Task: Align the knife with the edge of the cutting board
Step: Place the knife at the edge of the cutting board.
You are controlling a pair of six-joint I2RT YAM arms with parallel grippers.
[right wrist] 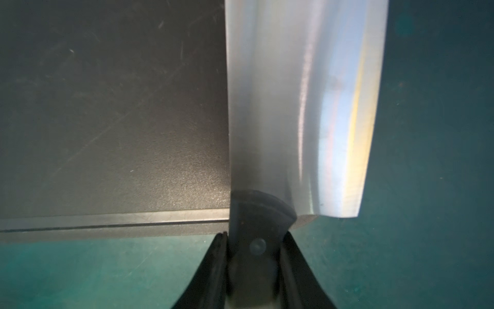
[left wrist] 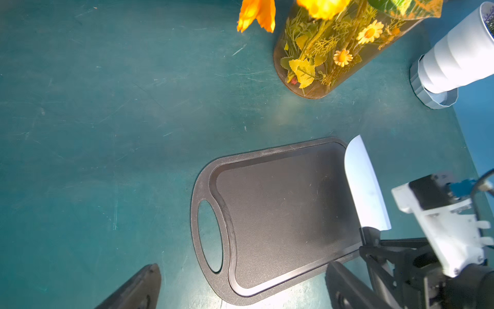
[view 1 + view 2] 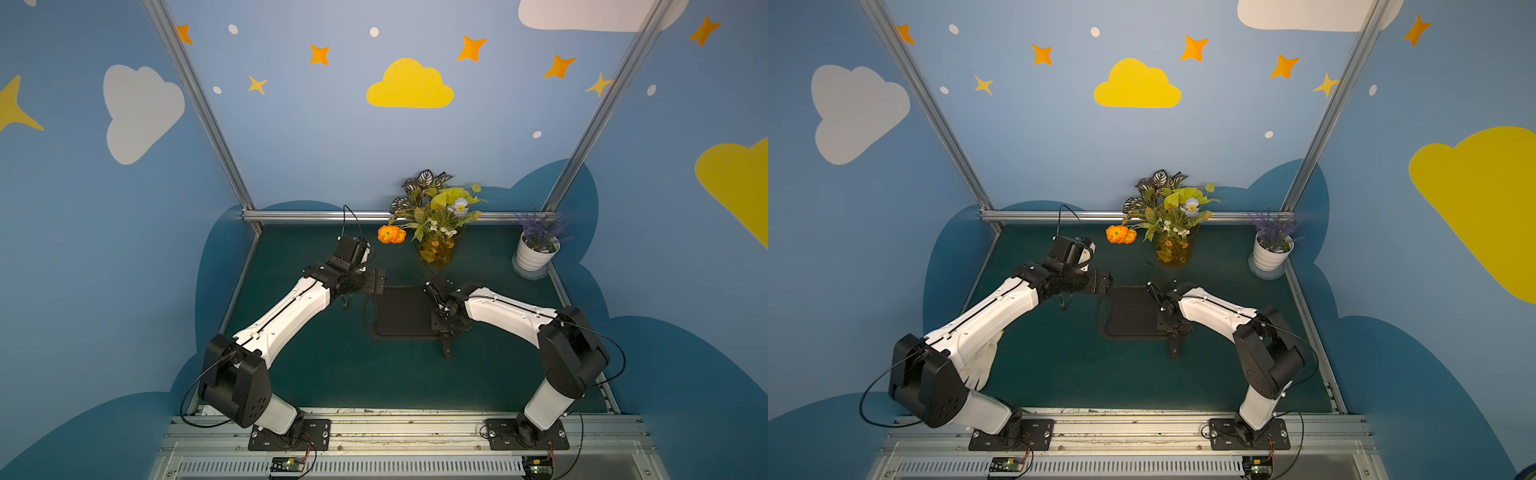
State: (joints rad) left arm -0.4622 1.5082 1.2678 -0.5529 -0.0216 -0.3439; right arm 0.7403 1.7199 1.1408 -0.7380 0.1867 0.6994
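Right fingers [image 1: 211, 273] clamp the knife [image 2: 366, 184] by its handle, blade running along the cutting board [image 2: 280, 214] end opposite the hole, seemingly parallel. Left fingers [image 2: 141, 286] gape empty. Only letting go remains, I'd guess.

Surface: scratched teal tabletop [image 3: 332, 374]
Lying flat: black rectangular cutting board [image 3: 399, 311]
Beyond board: amber glass vase [image 3: 436, 251] — white ribbed pot [image 3: 534, 255], rightward

**Knife [image 2: 366, 184] along short end of cutting board [image 2: 280, 214]**

Black, flat, round-cornered board with grooved rim and oval hole at one end. Broad silver-grey blade lengthwise over the end opposite the hole, roughly parallel to it, partly past the rim. Short black handle jutting beyond the long edge.
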